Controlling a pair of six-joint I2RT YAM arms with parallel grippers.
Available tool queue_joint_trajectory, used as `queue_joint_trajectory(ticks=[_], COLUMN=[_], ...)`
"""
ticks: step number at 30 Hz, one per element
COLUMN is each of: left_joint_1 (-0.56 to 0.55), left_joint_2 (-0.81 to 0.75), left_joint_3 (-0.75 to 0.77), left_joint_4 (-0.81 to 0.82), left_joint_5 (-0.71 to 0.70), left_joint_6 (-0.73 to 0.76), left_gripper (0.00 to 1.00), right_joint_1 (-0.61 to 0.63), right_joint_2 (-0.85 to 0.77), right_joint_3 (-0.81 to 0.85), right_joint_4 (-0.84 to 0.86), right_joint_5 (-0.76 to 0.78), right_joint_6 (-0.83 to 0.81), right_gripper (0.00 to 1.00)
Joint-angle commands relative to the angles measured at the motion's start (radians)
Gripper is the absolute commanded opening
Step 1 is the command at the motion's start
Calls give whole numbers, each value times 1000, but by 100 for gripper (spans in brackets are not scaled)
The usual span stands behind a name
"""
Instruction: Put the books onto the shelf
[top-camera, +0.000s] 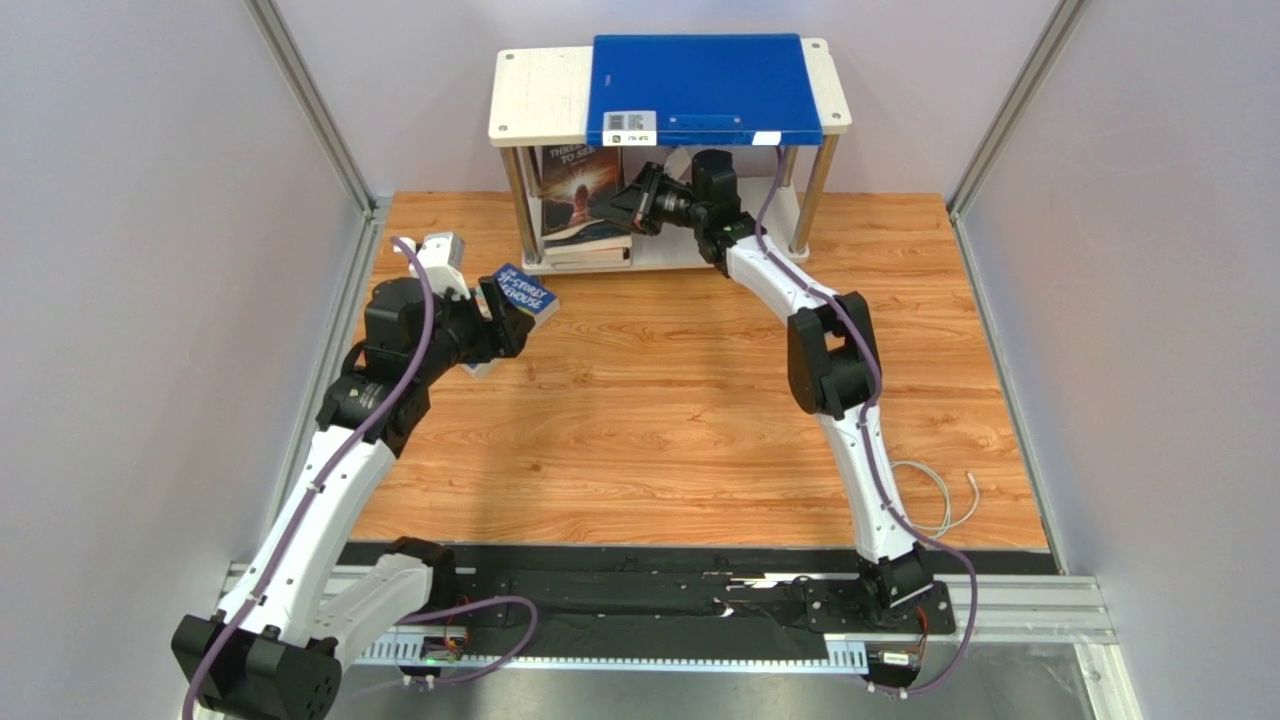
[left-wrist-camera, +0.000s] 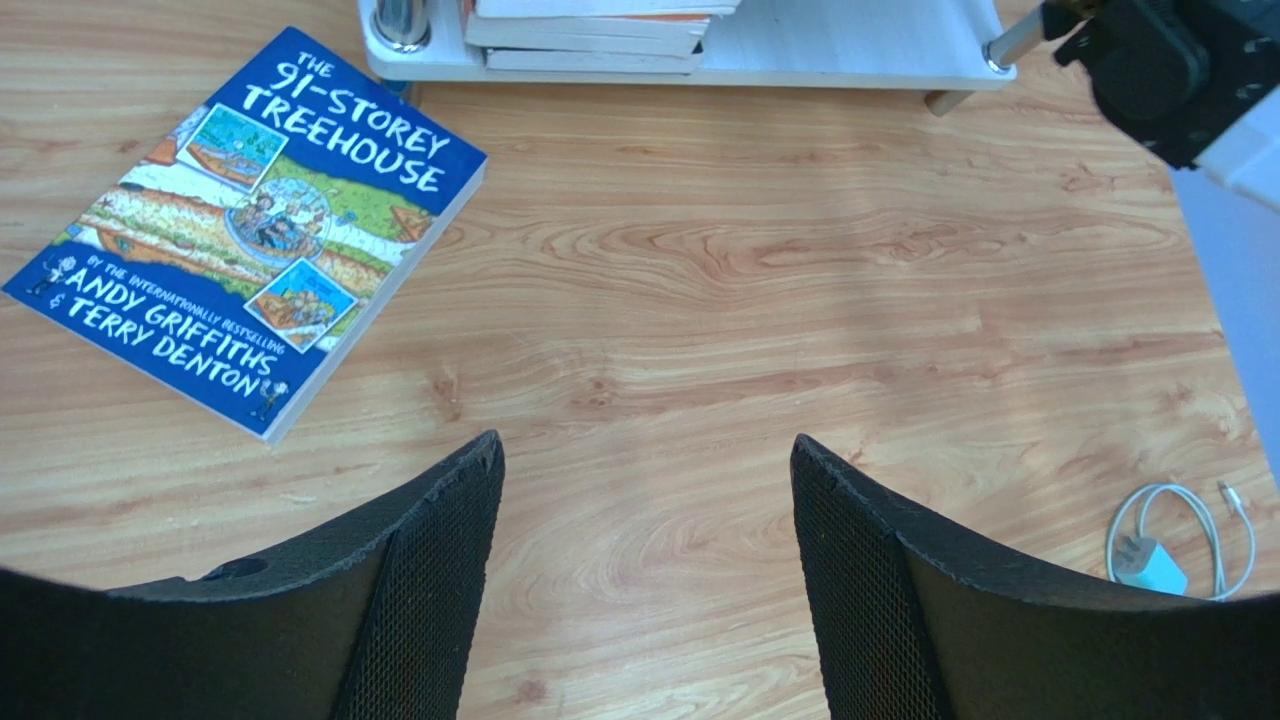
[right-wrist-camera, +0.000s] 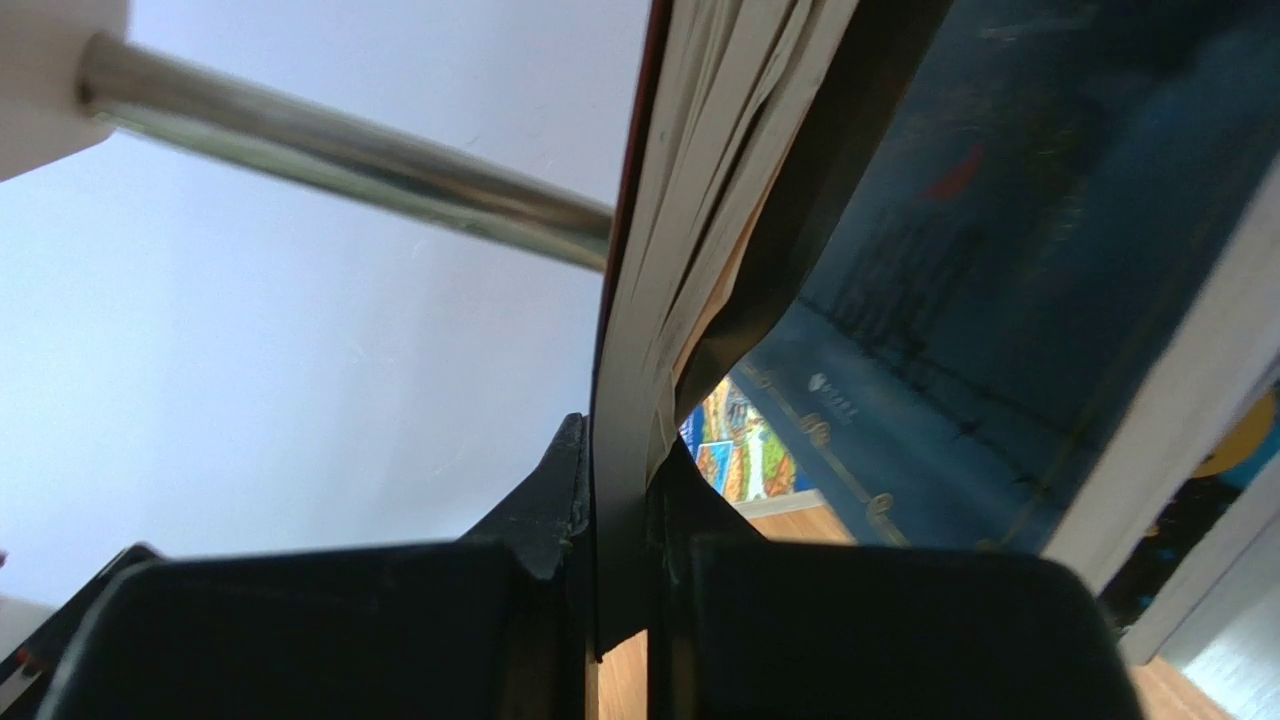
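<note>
Top view, upper centre: the right gripper (top-camera: 643, 203) reaches under the top board of the shelf (top-camera: 541, 93), its jaws pinched shut on the edge of a dark book (top-camera: 579, 188) that leans tilted above a flat stack of books (top-camera: 589, 248) on the lower tier. Left of centre, the left gripper (left-wrist-camera: 646, 465) hangs with jaws apart, holding nothing, over the table (top-camera: 676, 405). The blue Treehouse book (left-wrist-camera: 248, 225) lies flat in the upper left of its wrist view.

Likely hazards: the grip takes only a thin edge, so the pages may fan or slip, and a leaning book let go may topple or strike the metal post (right-wrist-camera: 346, 158).

Obscured: the top board and the blue folder (top-camera: 703, 87) hide only part of the lower tier. The number of books in the stack cannot be told, nor whether the dark book's lower edge touches anything. A white cable (left-wrist-camera: 1165, 540) lies at lower right.
</note>
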Motion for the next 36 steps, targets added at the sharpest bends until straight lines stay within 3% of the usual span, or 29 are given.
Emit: queue_joint_trajectory(ticks=[1, 12, 15, 16, 18, 22, 27, 31, 32, 34, 35, 36], left_joint_1=[5, 5, 5, 5, 5, 5, 5, 39, 59, 116, 133, 166], left_joint_2=[-19, -19, -21, -25, -29, -38, -18, 139, 183, 317, 359, 399], left_joint_3=[-9, -19, -24, -27, -32, -41, -38, 2, 43, 89, 137, 161], left_joint_4=[42, 36, 38, 41, 41, 42, 31, 2, -22, -45, -65, -74], left_joint_5=[22, 17, 17, 19, 22, 13, -84, -162, -133, -110, -90, -89], left_joint_6=[-4, 0, -3, -4, -6, -7, -10, -55, -76, -95, -104, -113], left_gripper=[75, 74, 74, 74, 74, 74, 74, 73, 71, 49, 32, 0], right_joint_1=[2, 2, -1, -1, 0, 0, -3, 2, 7, 23, 30, 45], right_joint_2=[44, 98, 86, 63, 32, -49, -167, -305, -333, -409, -432, -474], right_joint_3=[92, 138, 102, 89, 32, -43, -177, -379, -455, -531, -594, -625], right_joint_4=[7, -56, -61, -64, -82, -126, -166, -188, -199, -214, -235, -237], right_joint_5=[30, 8, 19, 25, 43, 62, 56, 79, 94, 126, 138, 152], right_joint_6=[-5, -9, -15, -21, -58, -110, -167, -215, -230, -267, -278, -285], right_gripper=[7, 18, 37, 51, 68, 91, 95, 95, 95, 95, 95, 95])
